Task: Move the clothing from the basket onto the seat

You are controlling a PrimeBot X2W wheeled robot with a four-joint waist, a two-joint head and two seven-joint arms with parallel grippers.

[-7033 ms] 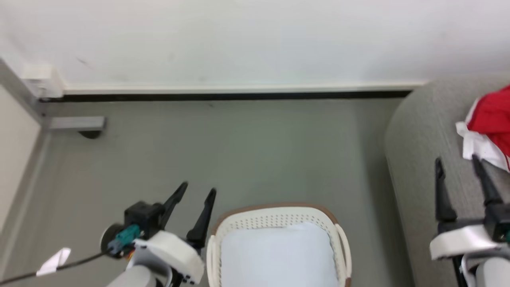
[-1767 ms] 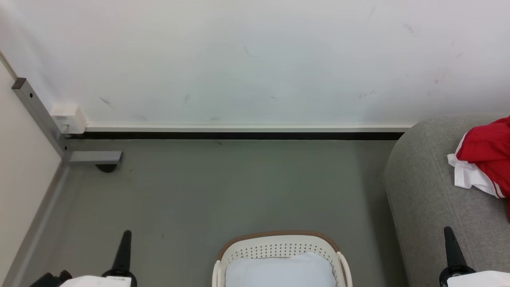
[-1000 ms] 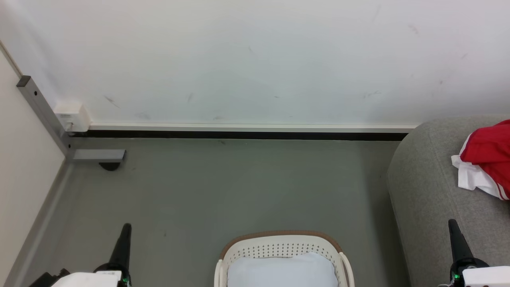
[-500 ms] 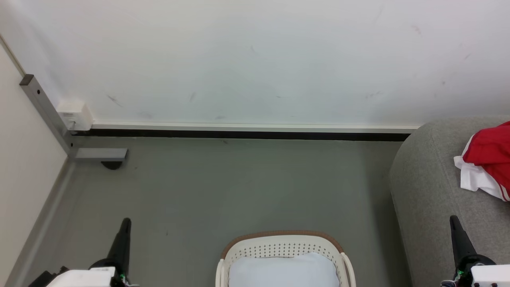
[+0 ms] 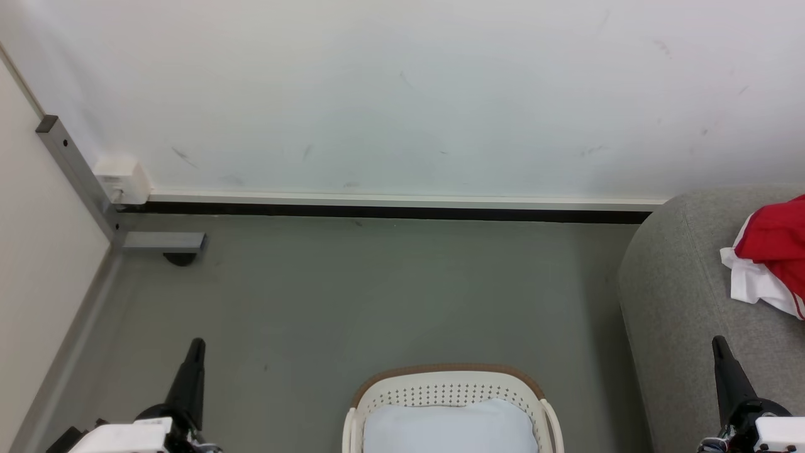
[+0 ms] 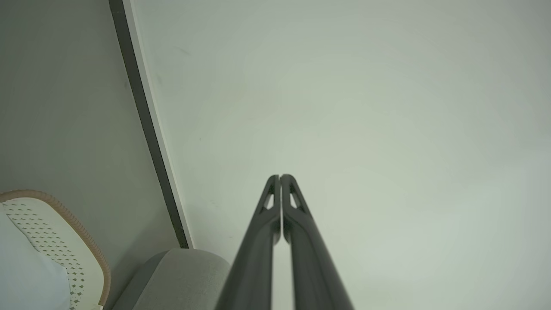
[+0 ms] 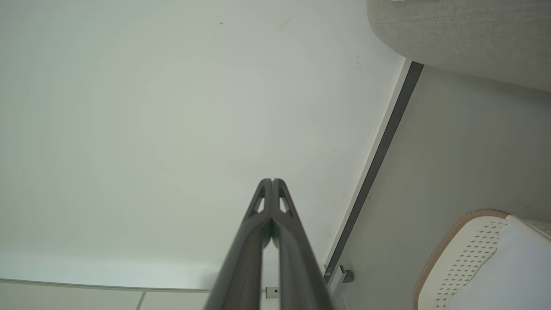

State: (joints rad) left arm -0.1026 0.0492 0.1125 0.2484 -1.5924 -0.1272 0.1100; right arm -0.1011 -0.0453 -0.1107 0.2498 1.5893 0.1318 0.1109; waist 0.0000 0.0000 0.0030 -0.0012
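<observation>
The red clothing (image 5: 777,242) with white trim lies on the grey seat (image 5: 679,296) at the right edge of the head view. The cream basket (image 5: 443,384) with a brown rim stands on the floor at the bottom centre, and a pale pad (image 5: 449,428) lies inside it. My left gripper (image 5: 196,345) is shut at the lower left, over bare floor left of the basket. My right gripper (image 5: 718,343) is shut at the lower right, over the seat's arm. In the left wrist view the left gripper (image 6: 280,176) has its fingers pressed together; the right gripper (image 7: 272,181) looks the same in the right wrist view.
A white wall with a dark skirting strip (image 5: 390,212) runs across the back. A grey metal frame leg (image 5: 157,242) and a white box (image 5: 119,176) stand in the left corner. Grey floor (image 5: 377,296) lies between wall, basket and seat.
Over the last second the head view has drifted slightly, shifting the scene a little to the right. Both grippers stay shut and low in the view; the clothing rests unmoved on the seat.
</observation>
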